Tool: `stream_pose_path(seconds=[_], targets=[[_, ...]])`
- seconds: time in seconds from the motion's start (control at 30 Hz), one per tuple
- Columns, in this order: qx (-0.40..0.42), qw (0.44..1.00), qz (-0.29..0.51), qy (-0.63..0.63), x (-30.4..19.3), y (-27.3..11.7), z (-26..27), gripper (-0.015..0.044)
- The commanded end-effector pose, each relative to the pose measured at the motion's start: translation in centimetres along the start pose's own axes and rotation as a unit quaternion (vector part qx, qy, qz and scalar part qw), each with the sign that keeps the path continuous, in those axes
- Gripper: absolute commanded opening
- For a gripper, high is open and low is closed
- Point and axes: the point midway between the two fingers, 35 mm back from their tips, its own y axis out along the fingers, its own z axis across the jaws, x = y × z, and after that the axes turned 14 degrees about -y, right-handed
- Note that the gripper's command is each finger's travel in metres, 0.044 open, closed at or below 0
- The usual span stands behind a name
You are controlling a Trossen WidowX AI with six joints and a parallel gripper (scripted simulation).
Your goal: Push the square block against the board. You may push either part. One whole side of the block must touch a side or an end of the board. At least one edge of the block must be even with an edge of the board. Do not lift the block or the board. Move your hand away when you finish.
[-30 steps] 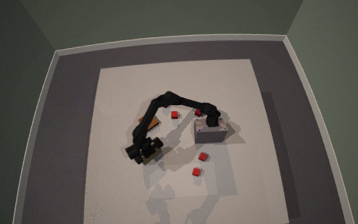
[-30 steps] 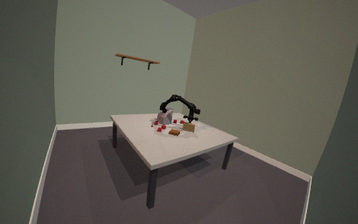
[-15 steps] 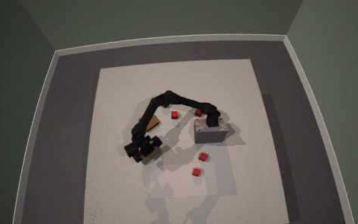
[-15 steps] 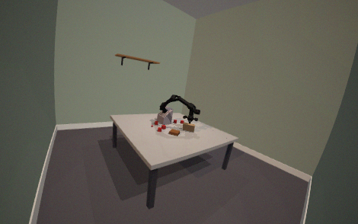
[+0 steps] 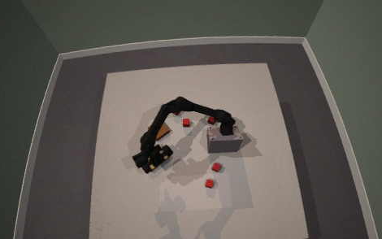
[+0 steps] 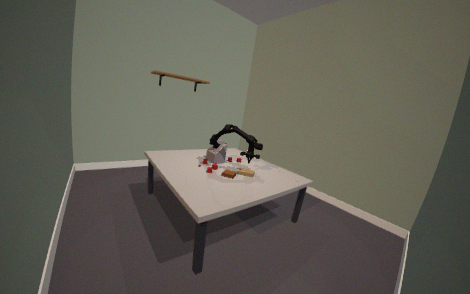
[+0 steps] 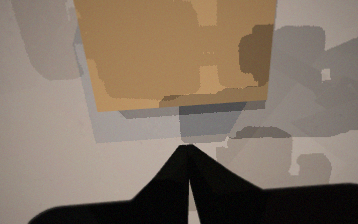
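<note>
A brown square block [image 5: 160,131] [image 6: 229,174] lies flat on the table, partly under the arm in the top view. A light tan board [image 5: 152,167] [image 6: 247,172] [image 7: 180,55] lies beside it and appears flat, its broad face showing in the wrist view, where its far end is cut off. In the exterior view a narrow gap seems to separate the two, but contact is hard to judge. My gripper [image 6: 249,161] [image 7: 186,151] is shut and empty. Its tips are above the table, short of the board's near edge in the wrist view. In the top view the hand hides most of the board.
Several small red cubes [image 5: 186,122] [image 6: 209,170] lie between the block and the grey arm base [image 5: 225,145] [image 6: 216,154] or around that base. Two more red cubes [image 5: 217,167] lie in front of the base in the top view. The pale table [image 5: 125,89] [image 6: 209,200] carries everything.
</note>
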Motion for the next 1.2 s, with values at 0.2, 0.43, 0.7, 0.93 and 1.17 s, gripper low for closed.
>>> stream_pose_path(seconds=[0.2,0.43,0.7,0.93,1.17], targets=[[-0.001,1.000,0.001,-0.001,-1.8,0.1,0.5,0.0000],[-0.001,1.000,0.001,-0.001,-2.9,0.1,0.7,0.0000],[-0.001,1.000,0.002,-0.001,-4.1,0.1,1.0,0.0000],[0.000,1.000,0.002,-0.001,-3.6,-4.6,1.1,0.0000],[-0.001,1.000,0.002,-0.001,-3.7,-4.9,1.0,0.0000]])
